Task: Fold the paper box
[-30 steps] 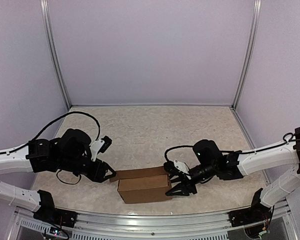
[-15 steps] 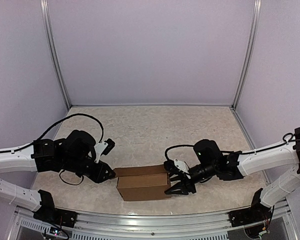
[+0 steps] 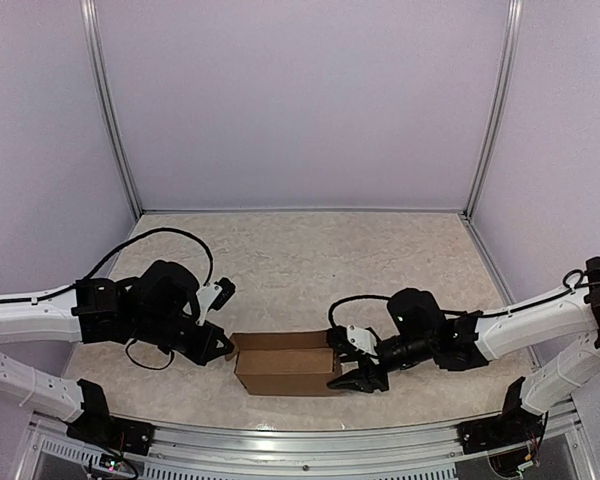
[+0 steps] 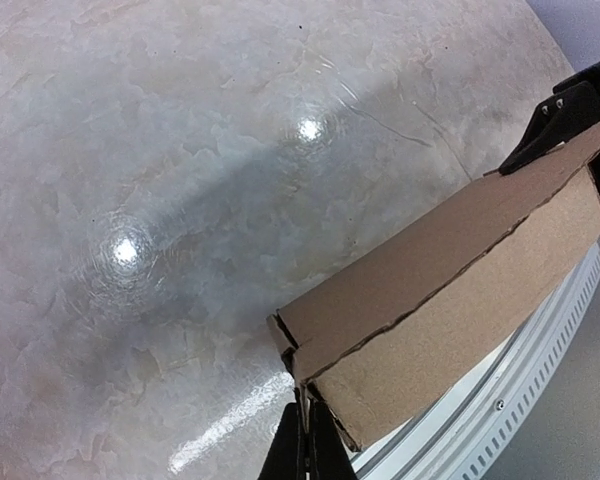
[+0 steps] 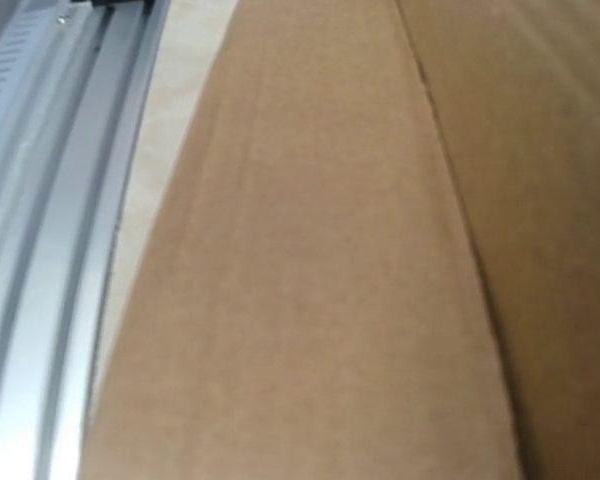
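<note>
1. Table: pale and glossy, lying under both claws. A light carton will likely slide on it when pushed from one side only
2. Paper box: a closed-looking brown carton lying flat between the two claws, its long axis running from one to the other. It is probably light and hollow, stiff along its creases, and easy to dent on the broad faces. It is best held across the short ends or the folded edges
3. Right gripper: its jaws stand part-way apart astride the box end nearest it, one finger on each long side. They appear to clamp and steady it
4. Left gripper: its fingers are pressed together into one point, with the tips touching the opposite box end
5. End flap: thin and slightly raised, just ahead of the left fingertips. It should bend with a gentle push
</note>
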You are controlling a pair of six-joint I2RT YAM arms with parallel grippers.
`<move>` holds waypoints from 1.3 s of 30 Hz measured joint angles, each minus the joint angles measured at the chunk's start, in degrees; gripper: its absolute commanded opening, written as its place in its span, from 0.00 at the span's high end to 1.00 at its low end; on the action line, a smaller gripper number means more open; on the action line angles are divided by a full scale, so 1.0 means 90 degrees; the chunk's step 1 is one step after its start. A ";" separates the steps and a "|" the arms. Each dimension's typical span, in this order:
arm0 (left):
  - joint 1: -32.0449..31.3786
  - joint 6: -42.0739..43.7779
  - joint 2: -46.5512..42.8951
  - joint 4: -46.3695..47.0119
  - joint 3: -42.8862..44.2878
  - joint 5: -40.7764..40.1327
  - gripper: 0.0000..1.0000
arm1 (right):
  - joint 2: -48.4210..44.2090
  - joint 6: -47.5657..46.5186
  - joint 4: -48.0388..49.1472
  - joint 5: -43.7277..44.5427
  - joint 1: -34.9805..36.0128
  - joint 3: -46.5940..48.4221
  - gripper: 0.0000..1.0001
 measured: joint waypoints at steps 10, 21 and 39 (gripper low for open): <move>0.0000 -0.0350 0.0408 0.0347 0.0080 -0.0291 1.00 | 0.0075 0.0095 0.1311 0.1557 0.0639 -0.0678 0.77; -0.0002 -0.0580 0.0811 0.0750 0.0197 -0.0879 1.00 | 0.0697 0.0522 0.2701 0.2467 0.0899 -0.1005 0.77; -0.0386 -0.0707 0.0884 0.1275 -0.0102 -0.1751 1.00 | 0.1037 0.0928 0.3254 0.2560 0.0923 -0.1076 0.72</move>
